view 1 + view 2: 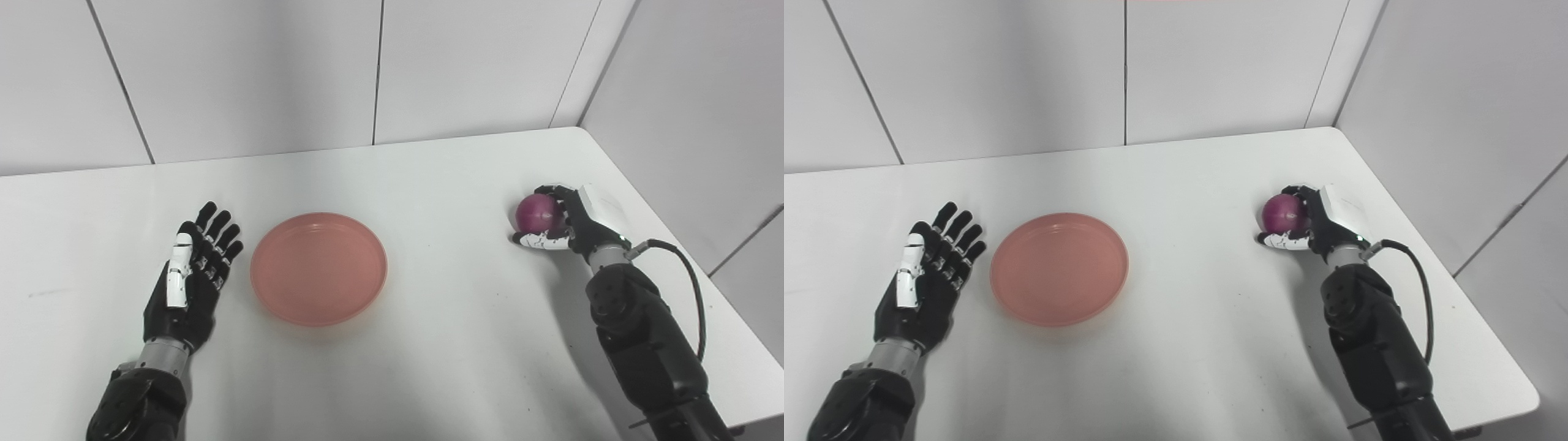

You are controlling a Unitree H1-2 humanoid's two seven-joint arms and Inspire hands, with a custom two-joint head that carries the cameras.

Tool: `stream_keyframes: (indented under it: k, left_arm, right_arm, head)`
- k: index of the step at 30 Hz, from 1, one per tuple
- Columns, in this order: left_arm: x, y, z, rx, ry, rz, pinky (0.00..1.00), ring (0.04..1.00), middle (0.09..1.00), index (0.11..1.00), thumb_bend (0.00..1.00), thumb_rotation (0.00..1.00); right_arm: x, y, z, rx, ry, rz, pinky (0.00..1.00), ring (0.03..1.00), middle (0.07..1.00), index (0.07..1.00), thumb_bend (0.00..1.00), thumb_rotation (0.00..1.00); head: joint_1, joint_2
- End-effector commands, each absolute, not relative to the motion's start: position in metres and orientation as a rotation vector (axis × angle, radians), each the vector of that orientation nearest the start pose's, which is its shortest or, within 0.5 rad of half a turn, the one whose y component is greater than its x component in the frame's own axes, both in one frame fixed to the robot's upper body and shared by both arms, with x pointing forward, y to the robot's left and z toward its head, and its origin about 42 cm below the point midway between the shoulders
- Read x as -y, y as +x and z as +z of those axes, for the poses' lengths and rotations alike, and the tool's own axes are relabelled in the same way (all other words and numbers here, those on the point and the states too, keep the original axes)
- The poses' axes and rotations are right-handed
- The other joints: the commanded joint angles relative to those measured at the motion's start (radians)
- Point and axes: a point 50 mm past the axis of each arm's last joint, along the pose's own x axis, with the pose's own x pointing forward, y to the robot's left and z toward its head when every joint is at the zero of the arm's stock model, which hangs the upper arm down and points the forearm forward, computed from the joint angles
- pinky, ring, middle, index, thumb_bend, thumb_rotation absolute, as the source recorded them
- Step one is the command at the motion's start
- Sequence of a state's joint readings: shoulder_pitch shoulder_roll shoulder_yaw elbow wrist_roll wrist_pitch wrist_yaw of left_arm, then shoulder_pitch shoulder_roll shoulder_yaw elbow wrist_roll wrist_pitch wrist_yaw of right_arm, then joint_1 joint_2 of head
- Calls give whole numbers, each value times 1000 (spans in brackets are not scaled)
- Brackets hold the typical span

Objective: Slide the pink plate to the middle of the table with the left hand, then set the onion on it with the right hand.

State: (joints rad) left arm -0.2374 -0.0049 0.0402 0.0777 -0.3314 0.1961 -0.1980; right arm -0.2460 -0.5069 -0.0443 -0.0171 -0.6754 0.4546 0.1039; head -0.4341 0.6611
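Plate (318, 268) sits on the tabletop (441, 343) left of centre, well apart from every edge. Left hand (193, 272) lies just beside the plate's left rim, not touching. Onion (538, 214) is near the tabletop's right edge, toward the far right corner, inside the right hand (566, 223), well apart from the plate.

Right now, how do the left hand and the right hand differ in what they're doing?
The left hand is open with fingers spread and holds nothing; the right hand is curled around the purple onion. The left hand lies flat just left of the pink plate, not touching it; the right hand is far from the plate, near the table's right edge. Both are black and white and low at the white table.
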Motion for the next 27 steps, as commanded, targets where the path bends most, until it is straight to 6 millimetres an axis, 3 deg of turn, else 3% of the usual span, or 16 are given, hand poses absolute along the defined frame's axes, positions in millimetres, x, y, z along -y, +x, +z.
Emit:
stream_keyframes:
  k: [1, 5, 11, 13, 15, 27]
  left_arm:
    - [-188, 355, 135, -48, -332, -266, 960, 964, 972, 950, 465, 1000]
    - [-188, 355, 135, -51, -333, -265, 969, 970, 977, 957, 461, 1000]
    - [-190, 355, 133, -50, -334, -270, 969, 969, 977, 960, 462, 1000]
    - [-190, 356, 132, -51, -337, -270, 966, 967, 976, 958, 461, 1000]
    - [-190, 356, 132, -52, -334, -271, 966, 967, 977, 958, 469, 1000]
    - [-190, 355, 131, -49, -333, -270, 968, 965, 976, 955, 469, 1000]
  right_arm:
    - [394, 357, 234, -108, -1106, -355, 569, 631, 682, 678, 876, 185]
    - [394, 356, 233, -84, -1097, -352, 507, 565, 619, 609, 809, 103]
    - [396, 354, 229, -60, -1098, -342, 483, 551, 601, 575, 758, 20]
    - [397, 354, 228, -59, -1094, -344, 482, 551, 600, 507, 568, 108]
    - [398, 353, 227, -60, -1095, -348, 480, 552, 599, 493, 525, 128]
    - [394, 352, 227, -20, -1080, -361, 464, 540, 588, 489, 516, 132]
  head:
    - [1, 0]
    - [1, -1]
    - [-3, 0]
    - [-4, 1]
    - [-4, 1]
    - [-2, 0]
